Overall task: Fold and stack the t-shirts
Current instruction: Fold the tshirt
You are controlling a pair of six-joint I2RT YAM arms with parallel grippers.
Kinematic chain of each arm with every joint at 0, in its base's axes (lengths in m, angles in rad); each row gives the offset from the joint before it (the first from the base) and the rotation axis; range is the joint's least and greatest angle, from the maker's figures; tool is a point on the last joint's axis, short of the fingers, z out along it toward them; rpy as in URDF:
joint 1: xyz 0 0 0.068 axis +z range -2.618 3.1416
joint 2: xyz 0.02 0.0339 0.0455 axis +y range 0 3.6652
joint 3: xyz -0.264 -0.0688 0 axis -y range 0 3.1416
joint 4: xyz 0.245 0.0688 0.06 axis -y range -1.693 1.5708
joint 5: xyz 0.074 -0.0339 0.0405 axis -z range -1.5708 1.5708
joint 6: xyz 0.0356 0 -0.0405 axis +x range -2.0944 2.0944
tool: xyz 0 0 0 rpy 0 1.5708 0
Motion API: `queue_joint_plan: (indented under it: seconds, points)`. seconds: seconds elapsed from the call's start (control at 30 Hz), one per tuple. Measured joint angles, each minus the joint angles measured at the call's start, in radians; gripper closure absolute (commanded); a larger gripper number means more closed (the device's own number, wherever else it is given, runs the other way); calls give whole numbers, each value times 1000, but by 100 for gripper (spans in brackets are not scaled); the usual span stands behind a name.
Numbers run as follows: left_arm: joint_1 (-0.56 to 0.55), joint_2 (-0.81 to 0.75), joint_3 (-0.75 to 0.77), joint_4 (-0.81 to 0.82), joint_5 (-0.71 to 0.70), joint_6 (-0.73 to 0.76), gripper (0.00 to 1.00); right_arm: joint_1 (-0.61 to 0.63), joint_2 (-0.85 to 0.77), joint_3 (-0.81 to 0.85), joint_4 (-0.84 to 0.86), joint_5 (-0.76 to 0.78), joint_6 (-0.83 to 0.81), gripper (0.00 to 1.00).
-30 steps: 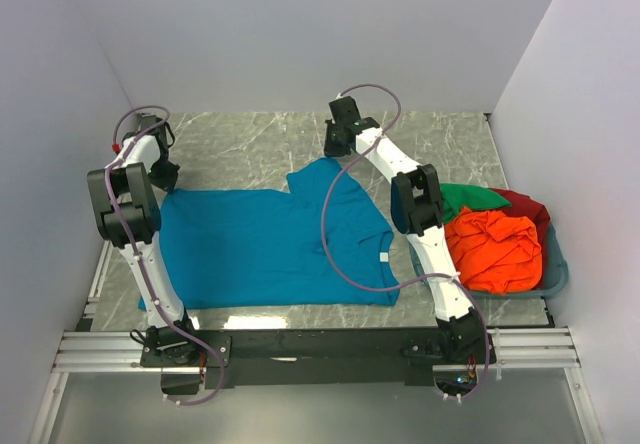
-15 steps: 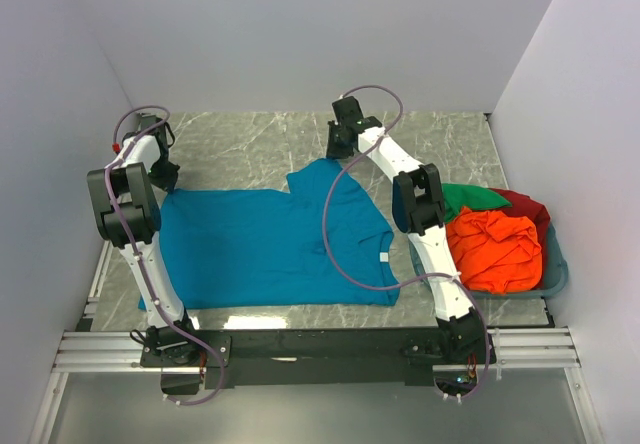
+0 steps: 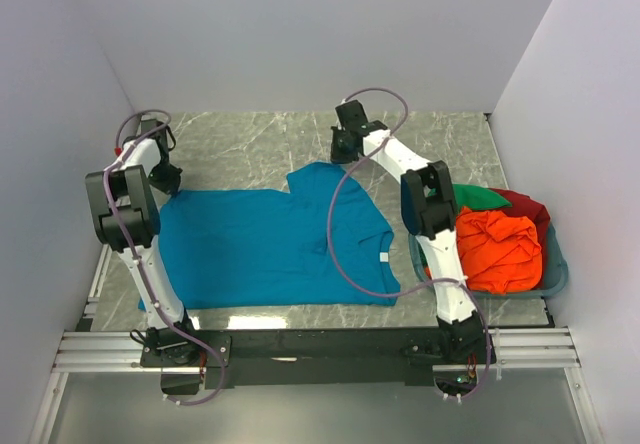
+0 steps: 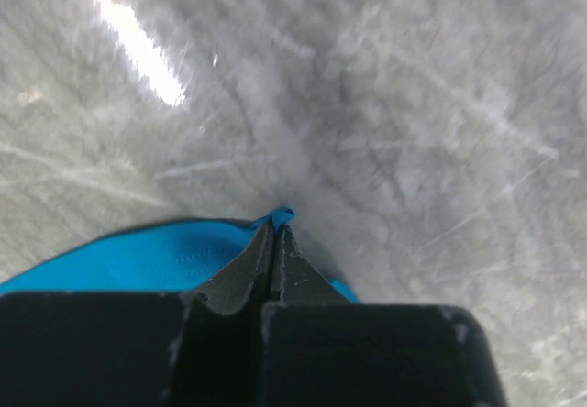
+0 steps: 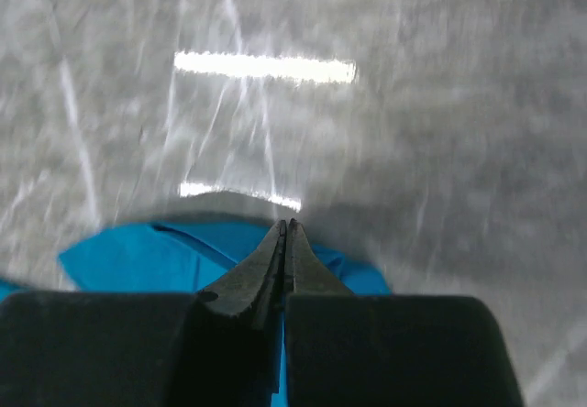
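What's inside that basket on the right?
An orange-red t-shirt on top, with a green t-shirt and a dark red t-shirt behind it. Anything beneath them in the basket is covered.

Both arms are built from white tubular links joined by chunky black joint housings. The left arm (image 3: 120, 204) and the right arm (image 3: 447, 269) each end in a black base block at the bottom, and the bulkiest black housing is at the elbow. A thin mauve-grey cable (image 3: 330, 234) runs outside each arm in loose loops from base to wrist. A small red mark (image 3: 118, 148) shows by the left wrist. Seen from the wrist cameras, the left gripper (image 4: 276, 228) and the right gripper (image 5: 287, 228) look alike: a matte black boxy body split by a central seam, with two black fingers (image 4: 243, 274) tapering to thin pointed tips
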Motion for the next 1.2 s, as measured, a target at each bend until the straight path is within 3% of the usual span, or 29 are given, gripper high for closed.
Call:
queue_joint_plan:
  seconds: [0.23, 0.57, 0.9, 1.2]
  points:
    - [-9, -77, -116, 27, 14, -1, 99, 25, -310, -337, 103, 17, -25, 100]
    - [-10, -230, -286, 42, 9, -16, 99, 72, -581, -680, 190, 51, -31, 100]
    - [-10, -391, -384, 48, -27, -41, 99, 120, -830, -932, 170, 119, -36, 100]
    - [-10, -517, -482, 43, -49, -77, 99, 153, -983, -1038, 148, 143, -32, 100]
